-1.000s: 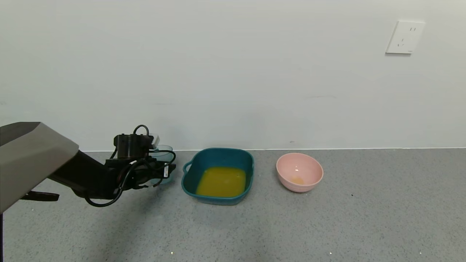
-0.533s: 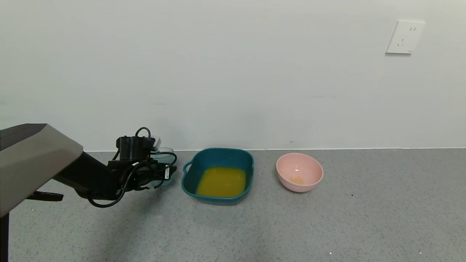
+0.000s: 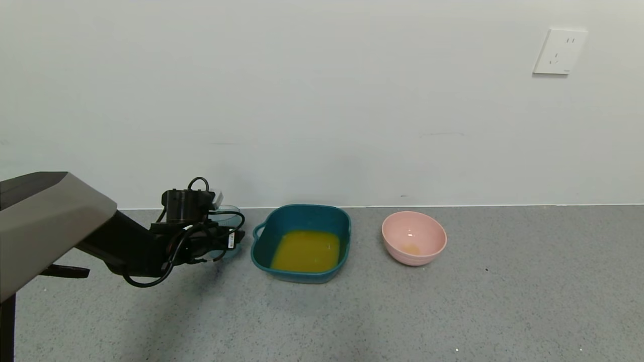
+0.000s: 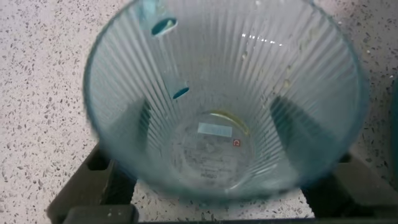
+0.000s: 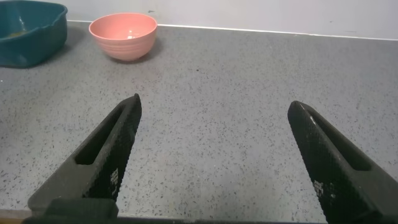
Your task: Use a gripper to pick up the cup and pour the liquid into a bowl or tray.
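Observation:
My left gripper is opening around the cup, a clear pale-blue ribbed tumbler, letting go of it upright on the grey counter, left of the teal tray. In the left wrist view the cup is empty except for a thin orange trace at its bottom, and the black fingers show on both sides of it. The orange-yellow liquid lies in the tray. My right gripper is open and empty over bare counter, out of the head view.
A pink bowl with a small orange trace stands right of the tray; it also shows in the right wrist view, next to the tray's corner. The wall runs close behind all three.
My left gripper has sunk slightly with the cup. The tray, liquid and pink bowl have not moved.

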You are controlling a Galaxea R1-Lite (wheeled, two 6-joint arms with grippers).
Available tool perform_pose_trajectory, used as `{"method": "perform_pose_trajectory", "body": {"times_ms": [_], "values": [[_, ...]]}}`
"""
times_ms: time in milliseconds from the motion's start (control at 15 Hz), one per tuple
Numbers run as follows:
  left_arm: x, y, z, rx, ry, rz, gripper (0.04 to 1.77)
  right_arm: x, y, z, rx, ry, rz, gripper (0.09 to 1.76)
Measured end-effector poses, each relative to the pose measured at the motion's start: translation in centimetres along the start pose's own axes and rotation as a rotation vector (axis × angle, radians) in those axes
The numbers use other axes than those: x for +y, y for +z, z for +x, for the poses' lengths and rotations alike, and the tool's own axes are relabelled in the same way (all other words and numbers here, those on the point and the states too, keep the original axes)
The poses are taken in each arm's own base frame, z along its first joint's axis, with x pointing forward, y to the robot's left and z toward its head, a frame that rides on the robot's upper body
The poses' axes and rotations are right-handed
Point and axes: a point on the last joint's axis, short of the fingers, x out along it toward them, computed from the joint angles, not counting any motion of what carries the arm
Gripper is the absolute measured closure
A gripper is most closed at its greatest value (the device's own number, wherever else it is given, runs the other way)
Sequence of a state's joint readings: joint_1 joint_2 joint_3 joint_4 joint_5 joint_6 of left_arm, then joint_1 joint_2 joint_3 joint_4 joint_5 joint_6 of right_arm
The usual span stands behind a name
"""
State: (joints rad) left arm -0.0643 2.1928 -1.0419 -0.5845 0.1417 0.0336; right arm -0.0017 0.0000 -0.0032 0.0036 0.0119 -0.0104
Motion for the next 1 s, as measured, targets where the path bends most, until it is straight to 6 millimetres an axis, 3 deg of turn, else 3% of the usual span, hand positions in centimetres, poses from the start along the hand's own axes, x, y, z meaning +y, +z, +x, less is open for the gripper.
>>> {"method": "perform_pose_trajectory", "body": {"times_ms": [1000], "values": [[0.4,0.1,-1.3,0.004,0.005,0.0,0.13,0.0,0.0,0.0,0.0,0.0,0.0,0.14]]}}
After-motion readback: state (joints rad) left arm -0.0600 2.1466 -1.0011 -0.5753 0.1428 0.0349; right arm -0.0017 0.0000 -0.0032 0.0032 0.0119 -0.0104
